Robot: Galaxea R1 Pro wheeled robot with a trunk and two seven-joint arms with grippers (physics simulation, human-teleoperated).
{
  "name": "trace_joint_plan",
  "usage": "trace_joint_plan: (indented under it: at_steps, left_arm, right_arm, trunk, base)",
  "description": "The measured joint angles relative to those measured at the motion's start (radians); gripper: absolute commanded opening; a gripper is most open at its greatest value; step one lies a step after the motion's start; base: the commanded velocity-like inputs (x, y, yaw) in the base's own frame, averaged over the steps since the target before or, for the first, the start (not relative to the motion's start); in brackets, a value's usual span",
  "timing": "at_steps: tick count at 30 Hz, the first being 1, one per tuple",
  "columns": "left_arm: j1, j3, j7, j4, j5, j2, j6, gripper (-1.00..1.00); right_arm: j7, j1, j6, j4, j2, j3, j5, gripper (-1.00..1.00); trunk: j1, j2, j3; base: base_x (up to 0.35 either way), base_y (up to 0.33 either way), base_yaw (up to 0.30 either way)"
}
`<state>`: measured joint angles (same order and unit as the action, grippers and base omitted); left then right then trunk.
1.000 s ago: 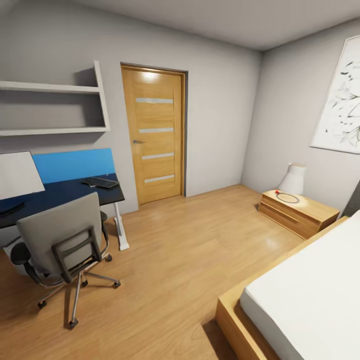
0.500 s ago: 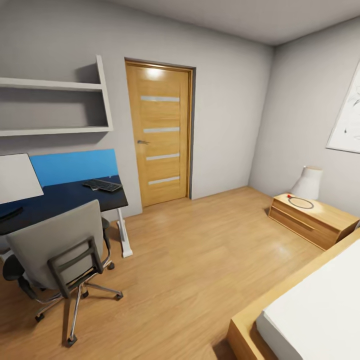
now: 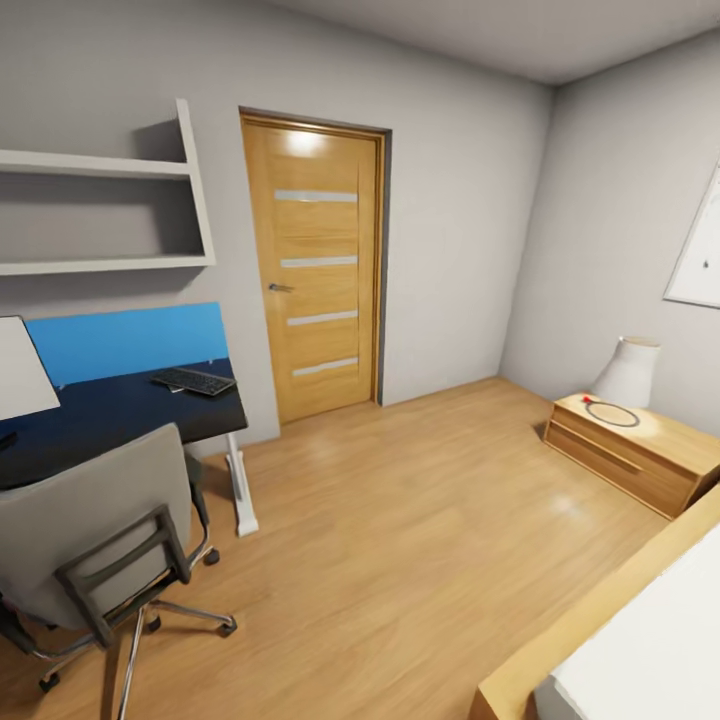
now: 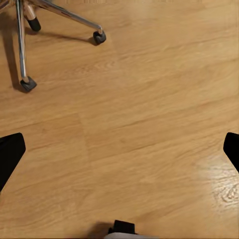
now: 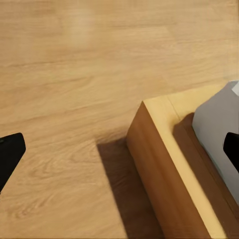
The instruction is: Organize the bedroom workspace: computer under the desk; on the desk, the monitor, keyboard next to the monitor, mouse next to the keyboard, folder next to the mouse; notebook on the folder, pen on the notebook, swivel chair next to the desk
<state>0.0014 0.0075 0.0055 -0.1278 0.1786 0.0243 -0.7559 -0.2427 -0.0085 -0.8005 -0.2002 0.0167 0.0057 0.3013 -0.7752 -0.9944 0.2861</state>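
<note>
I am looking across the bedroom from the head camera, with the counter (image 3: pixel 120 415) sitting at the left under two wall shelves (image 3: pixel 100 215) and its blue back panel (image 3: pixel 125 340) standing against the wall. The keyboard (image 3: pixel 194 381) is lying on the counter's glossy black top near its right end, its long axis running roughly along the back panel and angled slightly toward the door (image 3: pixel 315 270). A pale corner of the monitor (image 3: pixel 22 370) is showing at the left edge, on the counter, its back facing me. The swivel chair (image 3: pixel 95 535) is standing just in front of the counter with its backrest turned toward me; the left wrist camera is picking up its chrome legs and castors (image 4: pixel 99 37) on the wood floor (image 4: pixel 129 129). The left end effector (image 4: pixel 119 152) is hanging open over bare floor, holding nothing. The right end effector (image 5: pixel 119 149) is also spread open and empty, over the corner of the bed frame (image 5: pixel 167 159). A nightstand (image 3: pixel 630 450) with a lamp (image 3: pixel 628 372) is sitting at the right.
</note>
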Motion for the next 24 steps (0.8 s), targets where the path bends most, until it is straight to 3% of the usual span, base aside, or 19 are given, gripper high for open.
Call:
trace_joint_plan:
  at_steps: [10,24]
  left_arm:
    - [0.000,0.000,0.000,0.000,0.000,-0.001,0.002,1.00]
    - [0.000,0.000,0.000,0.000,0.000,-0.001,0.001,1.00]
  right_arm:
    - [0.002,0.000,0.001,0.002,0.000,0.000,0.000,1.00]
    - [0.002,0.000,0.003,0.002,0.000,0.000,0.000,1.00]
  trunk:
    - [0.000,0.000,0.000]
    - [0.000,0.000,0.000]
  base:
    - [0.323,0.173,-0.194]
    - [0.323,0.072,-0.016]
